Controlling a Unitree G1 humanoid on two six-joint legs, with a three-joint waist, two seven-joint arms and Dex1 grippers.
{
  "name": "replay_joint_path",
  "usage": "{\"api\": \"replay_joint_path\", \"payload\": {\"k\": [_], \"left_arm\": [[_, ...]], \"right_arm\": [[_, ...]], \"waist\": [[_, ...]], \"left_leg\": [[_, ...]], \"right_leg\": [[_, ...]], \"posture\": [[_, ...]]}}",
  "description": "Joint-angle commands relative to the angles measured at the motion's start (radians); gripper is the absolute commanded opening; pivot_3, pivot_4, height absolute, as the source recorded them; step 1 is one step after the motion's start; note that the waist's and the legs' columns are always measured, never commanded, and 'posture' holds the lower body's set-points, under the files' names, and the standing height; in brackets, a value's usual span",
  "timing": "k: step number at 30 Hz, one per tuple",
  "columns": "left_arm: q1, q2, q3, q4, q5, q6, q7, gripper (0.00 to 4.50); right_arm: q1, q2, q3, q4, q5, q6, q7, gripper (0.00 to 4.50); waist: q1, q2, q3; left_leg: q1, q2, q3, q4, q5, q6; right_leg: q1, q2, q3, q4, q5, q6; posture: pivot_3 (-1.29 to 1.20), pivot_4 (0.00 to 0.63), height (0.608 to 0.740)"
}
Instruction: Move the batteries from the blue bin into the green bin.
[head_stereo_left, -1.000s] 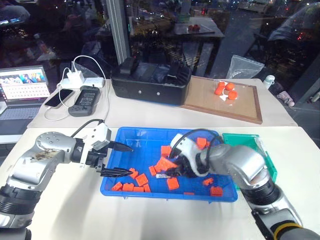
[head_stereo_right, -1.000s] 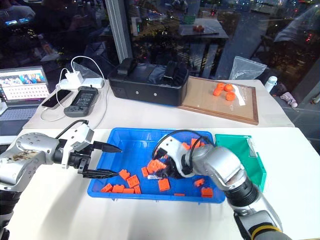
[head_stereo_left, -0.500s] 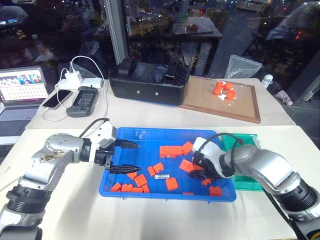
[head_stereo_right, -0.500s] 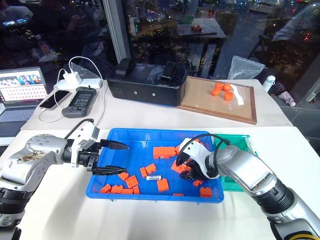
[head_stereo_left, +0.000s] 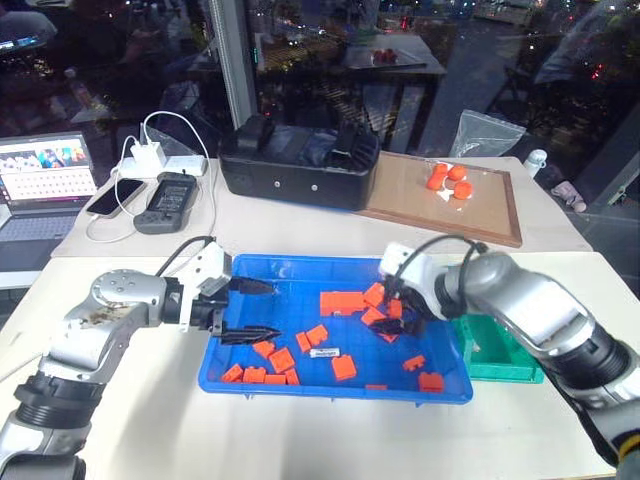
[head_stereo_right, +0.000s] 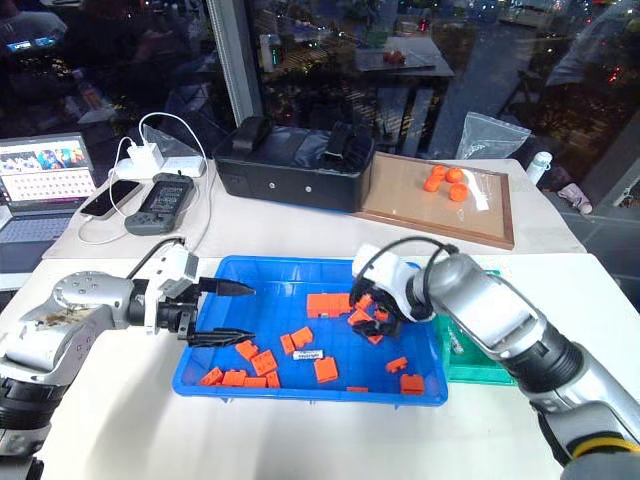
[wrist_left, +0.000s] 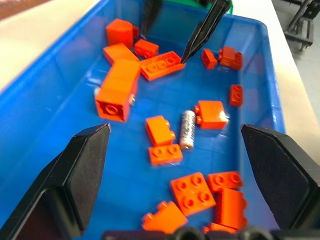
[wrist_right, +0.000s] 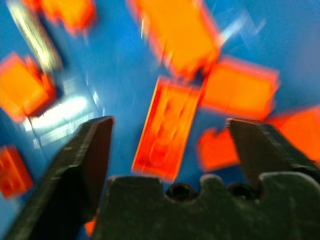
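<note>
The blue bin (head_stereo_left: 240, 375) sits on the white table and holds several orange blocks and one silvery battery (head_stereo_left: 323, 352), also seen in the left wrist view (wrist_left: 187, 129). My left gripper (head_stereo_left: 262, 310) hangs open over the bin's left end, nothing between its fingers. My right gripper (head_stereo_left: 395, 315) is open just above orange blocks (wrist_right: 167, 127) near the bin's right end, a hand's width from the battery. The green bin (head_stereo_left: 520, 372) stands against the blue bin's right side; a small pale cylinder (head_stereo_right: 455, 340), seemingly a battery, lies in it.
Behind the bins stand a black box (head_stereo_left: 300, 165) and a wooden tray (head_stereo_left: 480, 215) with orange pieces (head_stereo_left: 448, 180). At the far left are a laptop (head_stereo_left: 45, 185), a phone, a handset and a charger with cables. A clear bag (head_stereo_left: 490, 135) lies at the back right.
My right gripper left the battery in the bin's middle, swung right toward the green bin, then came up over the blocks and opened. Some blocks shifted. The left gripper barely moved.
</note>
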Motion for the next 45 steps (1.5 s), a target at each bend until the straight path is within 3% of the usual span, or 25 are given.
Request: {"api": "replay_joint_path", "payload": {"k": [1,7,12,18,21,31,37,40,45], "left_arm": [[-0.028,0.016,0.004,0.018,0.013,-0.029,-0.020,4.50],[-0.007,0.031,0.018,-0.004,0.010,-0.019,-0.026,4.50],[0.032,0.073,0.046,-0.049,-0.016,0.016,-0.027,4.50],[0.029,0.097,0.076,-0.074,-0.061,0.065,-0.017,4.50],[0.039,0.112,0.077,-0.083,-0.063,0.069,-0.022,4.50],[0.060,0.118,0.092,-0.086,-0.067,0.067,-0.018,4.50],[0.037,0.088,0.072,-0.073,-0.068,0.064,-0.016,4.50],[0.016,0.053,0.047,-0.042,-0.058,0.049,-0.025,4.50],[-0.022,0.003,0.033,-0.016,-0.065,0.040,-0.029,4.50]], "right_arm": [[-0.015,0.095,-0.039,-0.043,0.075,0.061,0.010,4.46],[0.021,0.183,0.035,-0.027,0.077,0.109,-0.031,4.46],[0.081,0.281,0.020,0.020,0.095,0.169,-0.082,4.46],[0.131,0.314,0.060,0.099,0.054,0.125,-0.124,4.46],[0.148,0.300,0.102,0.123,0.024,0.091,-0.130,3.74],[0.115,0.240,0.084,0.089,-0.005,-0.060,-0.050,0.34],[0.058,0.167,-0.034,0.016,0.076,-0.015,0.030,0.27],[0.011,0.089,-0.232,0.001,0.173,0.064,0.072,0.27],[0.030,-0.233,-0.377,0.151,0.078,0.000,0.092,0.27]], "waist": [[0.000,0.000,0.000],[0.004,0.000,0.000],[0.001,0.000,0.000],[0.001,-0.001,-0.001],[0.000,-0.001,-0.001],[0.001,-0.001,-0.003],[0.002,-0.001,-0.003],[0.006,-0.001,-0.003],[0.025,-0.001,-0.002]], "left_leg": [[0.000,0.000,0.000,0.000,0.000,0.000],[-0.001,0.000,0.000,0.001,0.000,0.000],[-0.001,0.000,0.000,0.001,0.000,0.000],[0.000,0.000,-0.001,0.001,0.000,0.000],[0.001,0.000,-0.001,0.001,0.000,0.000],[0.001,0.000,-0.001,0.000,0.000,0.000],[-0.001,0.000,0.000,0.000,0.000,0.000],[-0.001,0.000,-0.001,0.000,0.000,0.000],[-0.001,0.000,0.000,0.000,0.000,0.000]], "right_leg": [[0.000,0.000,0.000,0.000,0.000,0.000],[0.000,-0.001,-0.002,0.000,0.000,0.000],[0.000,-0.001,-0.003,0.001,0.000,-0.001],[0.000,-0.002,-0.005,0.001,0.000,-0.001],[0.000,-0.002,-0.005,0.000,0.000,-0.001],[-0.001,-0.002,-0.005,0.000,-0.002,-0.004],[0.000,-0.002,-0.005,0.000,-0.002,-0.003],[0.000,-0.002,-0.005,0.000,-0.001,-0.003],[-0.002,-0.003,-0.006,-0.003,-0.004,-0.007]], "posture": [[0.00,0.150,0.735],[0.00,0.150,0.735],[0.00,0.150,0.735],[0.00,0.150,0.735],[0.00,0.150,0.735],[0.00,0.150,0.735],[0.00,0.150,0.735],[0.00,0.150,0.735],[0.00,0.150,0.735]]}}
